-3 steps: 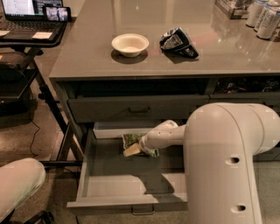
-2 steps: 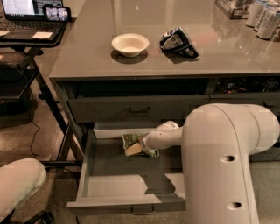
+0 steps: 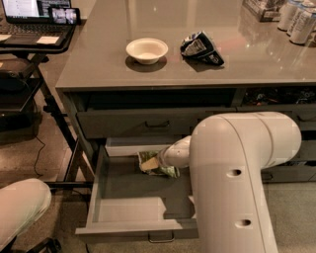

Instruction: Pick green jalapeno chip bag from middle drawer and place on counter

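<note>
While the middle drawer [image 3: 132, 210] stands open below the bench [image 3: 98, 64], my gripper [image 3: 150, 164] sits inside it against the green jalapeno chip bag [image 3: 168, 171], which lies toward the drawer's rear. Whether I have clasped the bag cannot be told. On the bench, a white bowl [image 3: 146, 50] stands beside a black-and-white snack bag [image 3: 200, 47].

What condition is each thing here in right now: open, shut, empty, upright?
middle drawer: pulled open.
upper drawer: shut.
green jalapeno chip bag: lying inside the middle drawer, near its back.
end effector: down in the middle drawer, at the green jalapeno chip bag.
bowl: upright on the counter, empty.
black-and-white snack bag: crumpled, lying on the counter.
laptop: open, screen lit.
</note>
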`<state>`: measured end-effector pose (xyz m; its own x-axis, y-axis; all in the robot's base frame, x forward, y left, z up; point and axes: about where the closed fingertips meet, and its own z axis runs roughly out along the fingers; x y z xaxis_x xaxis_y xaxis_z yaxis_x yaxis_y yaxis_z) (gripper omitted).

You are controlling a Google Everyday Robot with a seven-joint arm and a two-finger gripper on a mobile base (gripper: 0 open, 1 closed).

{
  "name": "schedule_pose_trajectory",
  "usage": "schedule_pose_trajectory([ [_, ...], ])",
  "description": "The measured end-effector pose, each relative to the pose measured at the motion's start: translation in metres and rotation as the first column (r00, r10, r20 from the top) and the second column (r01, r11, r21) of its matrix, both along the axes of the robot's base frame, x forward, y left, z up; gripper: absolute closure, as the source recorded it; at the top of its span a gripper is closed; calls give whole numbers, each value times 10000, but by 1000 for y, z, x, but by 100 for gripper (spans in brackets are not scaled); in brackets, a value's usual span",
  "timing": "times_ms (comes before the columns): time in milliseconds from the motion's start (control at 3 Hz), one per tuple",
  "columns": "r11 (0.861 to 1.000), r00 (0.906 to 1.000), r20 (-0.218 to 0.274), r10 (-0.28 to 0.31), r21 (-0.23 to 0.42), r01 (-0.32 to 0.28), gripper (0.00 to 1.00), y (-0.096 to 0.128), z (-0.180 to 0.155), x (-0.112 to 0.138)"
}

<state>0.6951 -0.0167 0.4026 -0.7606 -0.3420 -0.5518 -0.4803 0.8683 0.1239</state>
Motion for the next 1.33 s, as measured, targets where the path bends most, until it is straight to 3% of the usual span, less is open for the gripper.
schedule_pose_trajectory([
  [667, 9973, 9982, -237, -552, 467, 563, 0, 10, -16, 4],
  [1000, 9943, 9955, -497, -806, 654, 838, 17, 14, -26, 2],
  [1333, 9925, 9935, -682, -916, 742, 966, 41, 17, -31, 0],
])
